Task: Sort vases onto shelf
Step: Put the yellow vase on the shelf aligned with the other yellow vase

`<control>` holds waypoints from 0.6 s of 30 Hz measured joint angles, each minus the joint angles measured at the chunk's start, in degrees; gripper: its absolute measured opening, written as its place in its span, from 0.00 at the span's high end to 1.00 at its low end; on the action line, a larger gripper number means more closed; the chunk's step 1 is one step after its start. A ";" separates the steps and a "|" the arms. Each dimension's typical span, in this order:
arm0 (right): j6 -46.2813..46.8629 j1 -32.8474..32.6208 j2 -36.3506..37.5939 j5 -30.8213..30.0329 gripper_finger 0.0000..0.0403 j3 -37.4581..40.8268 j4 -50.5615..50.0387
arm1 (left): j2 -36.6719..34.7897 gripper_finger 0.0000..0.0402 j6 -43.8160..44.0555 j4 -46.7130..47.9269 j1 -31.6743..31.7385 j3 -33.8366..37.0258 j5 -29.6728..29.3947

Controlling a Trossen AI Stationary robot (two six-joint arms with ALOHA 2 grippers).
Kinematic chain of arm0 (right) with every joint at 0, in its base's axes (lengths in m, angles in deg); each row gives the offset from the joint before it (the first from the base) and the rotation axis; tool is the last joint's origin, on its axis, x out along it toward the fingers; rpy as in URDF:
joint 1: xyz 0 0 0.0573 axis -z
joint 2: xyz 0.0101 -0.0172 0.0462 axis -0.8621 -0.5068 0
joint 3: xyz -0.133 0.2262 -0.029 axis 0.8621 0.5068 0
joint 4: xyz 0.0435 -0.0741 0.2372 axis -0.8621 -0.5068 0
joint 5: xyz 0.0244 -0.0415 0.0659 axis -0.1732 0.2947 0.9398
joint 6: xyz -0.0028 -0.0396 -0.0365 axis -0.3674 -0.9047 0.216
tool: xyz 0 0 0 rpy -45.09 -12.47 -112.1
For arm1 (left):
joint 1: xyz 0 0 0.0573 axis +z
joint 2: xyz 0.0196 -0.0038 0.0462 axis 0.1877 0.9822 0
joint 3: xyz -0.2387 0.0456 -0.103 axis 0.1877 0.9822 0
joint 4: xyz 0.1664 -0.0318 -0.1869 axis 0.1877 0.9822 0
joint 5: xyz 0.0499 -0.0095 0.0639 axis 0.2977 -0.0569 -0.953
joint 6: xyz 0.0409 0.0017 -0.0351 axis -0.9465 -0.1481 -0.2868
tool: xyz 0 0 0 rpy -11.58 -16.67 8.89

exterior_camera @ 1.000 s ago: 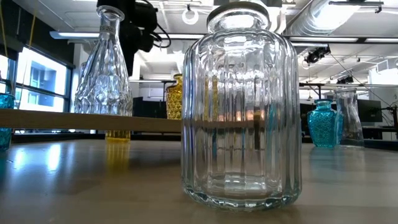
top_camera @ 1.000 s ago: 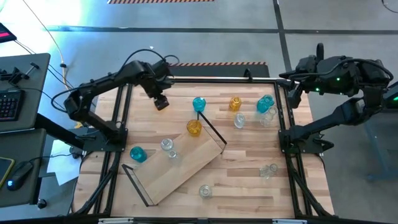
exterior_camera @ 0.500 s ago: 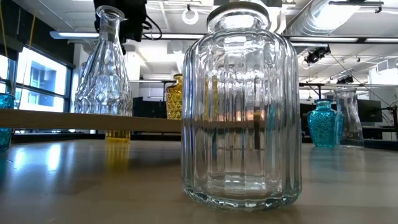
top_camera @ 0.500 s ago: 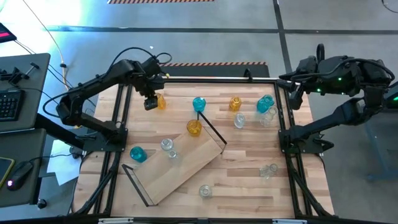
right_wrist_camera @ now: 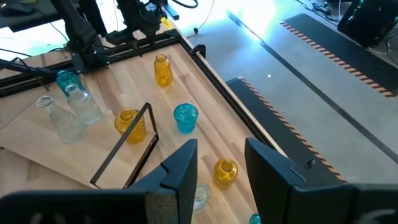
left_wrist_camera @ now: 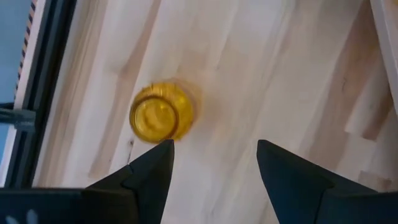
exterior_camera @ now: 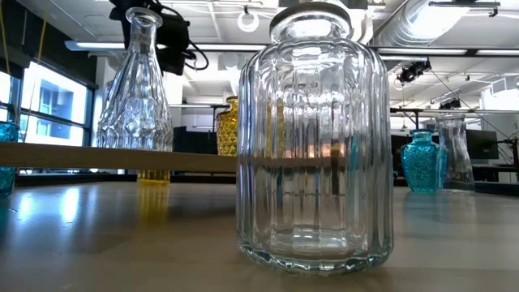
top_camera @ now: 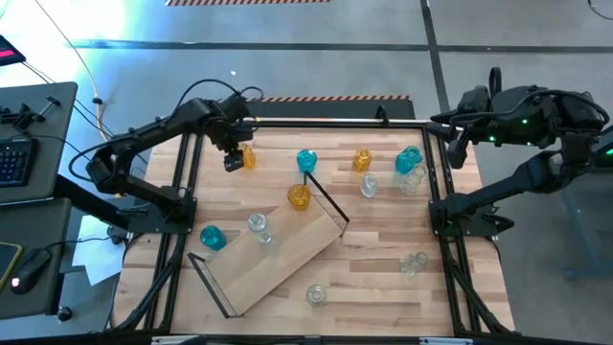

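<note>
- Two arms are ours, and we place everything by the shelf, the long light-wood board with black wire frames that lies slantwise on the table.
- Our left gripper hangs well beyond the shelf's far end, toward the table's far left corner, jaws spread wide and holding nothing.
- Just beside that gripper stands a small amber vase; from our left wrist it shows as a yellow round just ahead of one fingertip, not between the fingers.
- Our right gripper waits off the table's far right corner, well away from the shelf, its fingers apart and empty.
- On the shelf we see a tall clear faceted vase, and an amber one at its far end by the wire frame.
- Beyond the shelf's far end stand a teal vase, another amber vase, a second teal vase and clear ones beside it.
- Left of the shelf stands a teal vase; a ribbed clear vase stands off its near long edge.
</note>
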 joint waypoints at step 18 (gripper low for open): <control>1.68 0.00 -0.02 -0.01 0.71 0.00 0.00 | 0.02 0.45 1.72 -12.53 1.88 7.56 -1.36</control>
